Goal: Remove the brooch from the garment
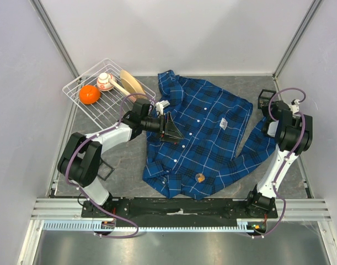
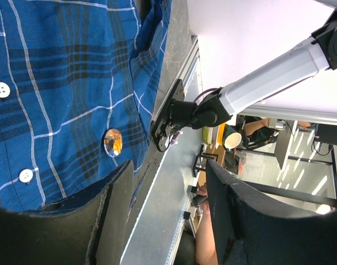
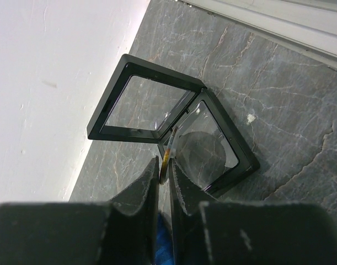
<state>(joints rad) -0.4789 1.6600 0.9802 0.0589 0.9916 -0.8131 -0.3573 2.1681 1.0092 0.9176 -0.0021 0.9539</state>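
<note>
The garment (image 1: 207,138) lies spread flat on the grey surface (image 1: 256,88), a round brooch (image 1: 200,177) pinned near its shoulder. The left gripper (image 2: 168,165) hangs over the shirt, jaws wide apart and empty. The right gripper (image 3: 164,165), jaws nearly together, pinches a thin gold-edged disc (image 3: 166,157) above an open black case (image 3: 124,135)

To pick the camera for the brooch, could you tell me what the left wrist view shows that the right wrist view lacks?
Left wrist only: the brooch on the plaid shirt, the right arm's base. Right wrist only: an open black display case, a gold-edged piece between the fingertips. Shared: the left hand or right hand in front; a blue sliver in the right view may be shirt.
</note>
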